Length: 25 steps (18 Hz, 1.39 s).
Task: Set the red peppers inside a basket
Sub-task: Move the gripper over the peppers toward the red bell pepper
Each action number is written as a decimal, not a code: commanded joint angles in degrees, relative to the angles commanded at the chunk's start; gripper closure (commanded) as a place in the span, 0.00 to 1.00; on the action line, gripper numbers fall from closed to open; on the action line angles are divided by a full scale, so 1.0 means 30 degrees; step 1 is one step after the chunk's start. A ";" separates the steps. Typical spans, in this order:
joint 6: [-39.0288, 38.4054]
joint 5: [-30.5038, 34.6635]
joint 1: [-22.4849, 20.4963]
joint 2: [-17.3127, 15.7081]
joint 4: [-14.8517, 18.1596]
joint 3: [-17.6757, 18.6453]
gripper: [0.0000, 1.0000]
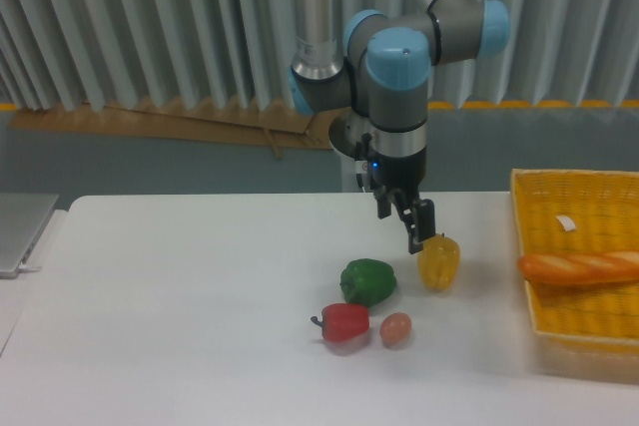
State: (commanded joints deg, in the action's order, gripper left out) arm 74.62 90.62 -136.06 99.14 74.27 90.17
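Gripper (414,231) hangs above the white table (180,306), its dark fingers (420,226) pointing down and tilted a little to the right, just left of the top of a yellow pepper (439,262). From this angle I cannot tell whether the fingers are spread or pressed together; nothing is seen between them.

The red pepper (345,322) lies on the table toward the near edge, below and left of the gripper, with its short dark stem pointing left. A green pepper (367,281) sits just behind it, a bit to the right, very close to it. A small tan egg-shaped object (395,328) rests just to the right of the red pepper, close beside it. The yellow pepper stands upright, to the right of the green one and apart from it.

The yellow woven basket (559,331) sits at the right edge of the table, well apart from the red pepper. A small white tag (566,223) lies inside near the far wall, and a loaf of bread (581,266) lies across the basket.
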 joint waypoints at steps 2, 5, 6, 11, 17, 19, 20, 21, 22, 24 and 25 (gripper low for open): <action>0.0030 0.0261 0.0000 0.0204 -0.0058 -0.0087 0.00; -0.0028 0.1345 0.0262 0.0469 -0.0468 0.0000 0.00; -0.0058 0.1377 0.0293 0.0498 -0.0469 0.0029 0.00; -0.0672 0.1435 0.0702 0.0703 -0.0616 0.0030 0.00; -0.2219 0.1581 0.1520 0.1110 -0.0732 0.0059 0.00; -0.3829 0.2572 0.2485 0.1667 -0.1053 -0.0028 0.00; -0.4708 0.3100 0.2984 0.1989 -0.1519 -0.0116 0.00; -0.5442 0.3279 0.3279 0.2108 -0.1930 -0.0117 0.00; -0.5681 0.3339 0.3311 0.2342 -0.2137 -0.0146 0.00; -0.5683 0.3369 0.3340 0.2519 -0.2197 -0.0146 0.00; -0.5712 0.3369 0.3340 0.2549 -0.2285 -0.0146 0.00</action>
State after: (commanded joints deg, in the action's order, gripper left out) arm 57.48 100.72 -126.04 106.79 67.41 89.74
